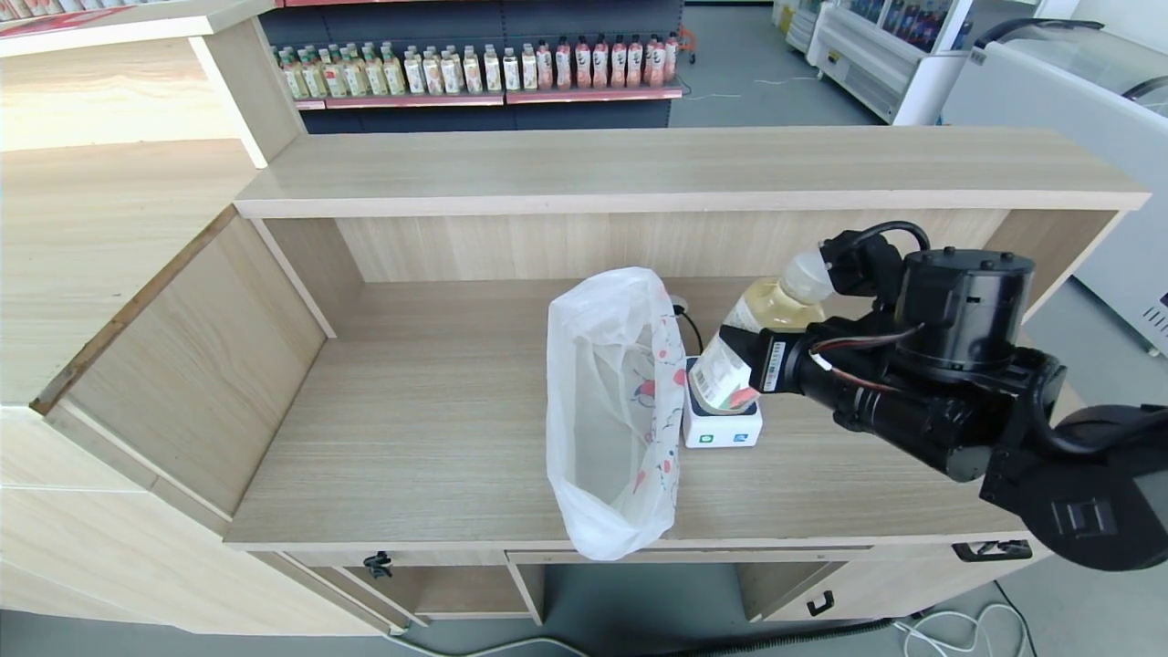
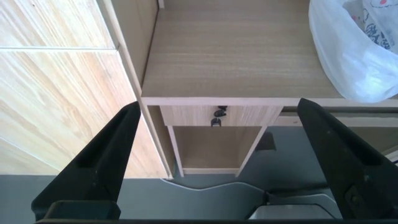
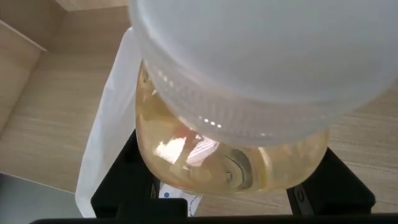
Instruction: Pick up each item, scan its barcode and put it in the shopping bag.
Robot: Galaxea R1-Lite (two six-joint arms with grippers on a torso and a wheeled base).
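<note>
Right gripper (image 1: 765, 358), centre right of head view, fingers clamped on tea bottle (image 1: 771, 310). The bottle is tilted just above white scanner (image 1: 721, 427), beside shopping bag (image 1: 611, 411). Left gripper (image 2: 219, 115) fingers spread apart.

I'm looking at a pale wooden counter (image 1: 438, 429) with a raised ledge (image 1: 639, 169) along its far side and a side panel (image 1: 201, 365) on the left. A small black lock fitting (image 1: 377, 564) hangs under its front edge. Beyond the ledge I see a store shelf (image 1: 584, 94) lined with bottled drinks (image 1: 474, 68). Chest freezers (image 1: 1049, 82) stand far right, and white cable (image 1: 958, 630) lies on the floor.
</note>
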